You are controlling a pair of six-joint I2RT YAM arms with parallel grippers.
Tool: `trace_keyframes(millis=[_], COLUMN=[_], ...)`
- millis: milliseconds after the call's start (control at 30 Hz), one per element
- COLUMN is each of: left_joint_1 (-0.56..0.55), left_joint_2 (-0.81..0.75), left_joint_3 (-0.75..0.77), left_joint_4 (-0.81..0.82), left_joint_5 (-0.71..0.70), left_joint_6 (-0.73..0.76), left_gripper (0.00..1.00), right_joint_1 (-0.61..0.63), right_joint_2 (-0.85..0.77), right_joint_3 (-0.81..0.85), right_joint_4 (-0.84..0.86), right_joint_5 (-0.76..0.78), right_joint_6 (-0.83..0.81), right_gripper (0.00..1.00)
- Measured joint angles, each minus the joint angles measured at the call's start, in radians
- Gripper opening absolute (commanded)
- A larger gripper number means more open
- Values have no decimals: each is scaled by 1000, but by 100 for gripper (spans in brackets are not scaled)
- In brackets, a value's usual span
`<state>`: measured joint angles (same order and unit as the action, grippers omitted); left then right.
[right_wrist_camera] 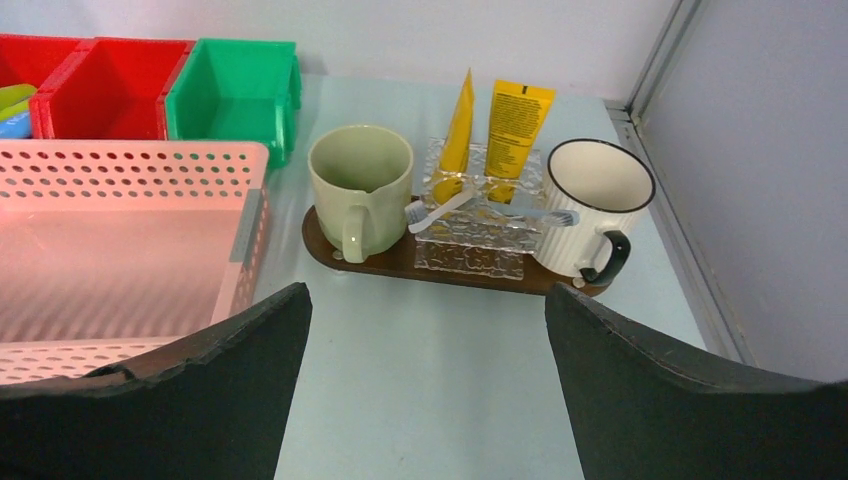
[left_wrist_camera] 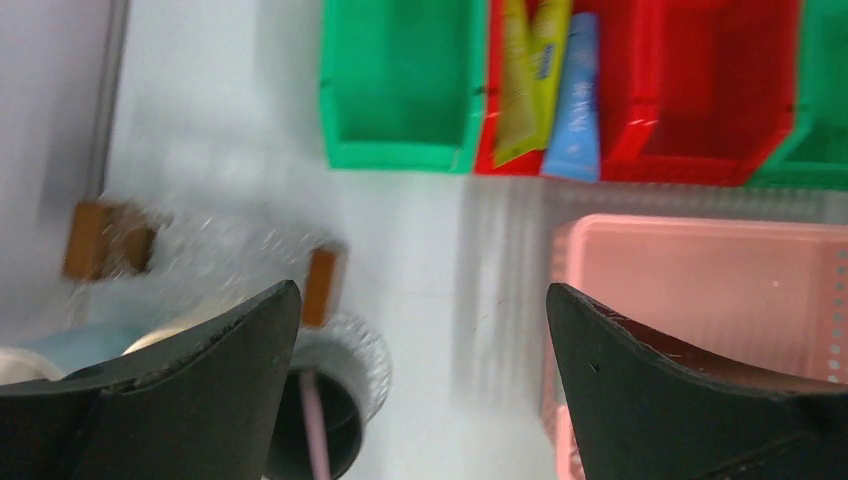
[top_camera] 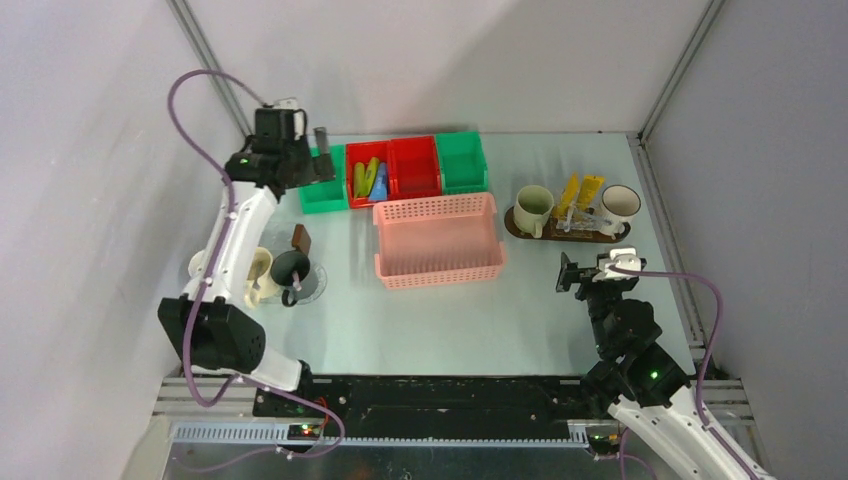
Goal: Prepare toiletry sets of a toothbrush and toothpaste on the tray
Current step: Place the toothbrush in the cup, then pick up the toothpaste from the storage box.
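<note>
Found tray (right_wrist_camera: 460, 281) far right on bench (right_wrist_camera: 430, 380), carrying green mug (right_wrist_camera: 360, 185), white mug (right_wrist_camera: 590, 210), two yellow tubes (right_wrist_camera: 515, 115) and two brushes (right_wrist_camera: 435, 210); saw right hand (right_wrist_camera: 425, 300) released, empty, just short of it; saw left hand (left_wrist_camera: 420, 300) released, empty, above bins (left_wrist_camera: 400, 80); noted dark mug (top_camera: 290, 268) at bench's left.

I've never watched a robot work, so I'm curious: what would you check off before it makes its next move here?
1. Left gripper open, nothing in it: ok.
2. Right gripper open, nothing in it: ok.
3. Pale green mug and white mug upright on the tray: ok.
4. Two yellow tubes between them: ok.
5. Spare tubes in the red bin: ok.
6. Free room on the tray for the dark mug: cannot tell.
</note>
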<state>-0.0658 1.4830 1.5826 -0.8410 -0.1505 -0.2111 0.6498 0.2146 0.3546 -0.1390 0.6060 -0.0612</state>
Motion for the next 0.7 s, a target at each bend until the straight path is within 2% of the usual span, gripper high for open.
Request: trace_keyframes(millis=[133, 367, 700], left_joint_1=[-118, -249, -320], left_joint_2=[41, 197, 388], left_joint_3=[-34, -48, -66], left_joint_4=[148, 344, 531], left_joint_5=[-43, -143, -284], left_joint_6=[-10, -9, -10], left_gripper=[99, 94, 81], right_joint_1=[-25, -68, -113], right_joint_2=[-1, -8, -8], right_joint_3=[0, 0, 0], right_joint_4=[0, 0, 0], right_joint_5=[-3, -7, -8], right_joint_6=[0, 0, -1], right_gripper=[89, 89, 89])
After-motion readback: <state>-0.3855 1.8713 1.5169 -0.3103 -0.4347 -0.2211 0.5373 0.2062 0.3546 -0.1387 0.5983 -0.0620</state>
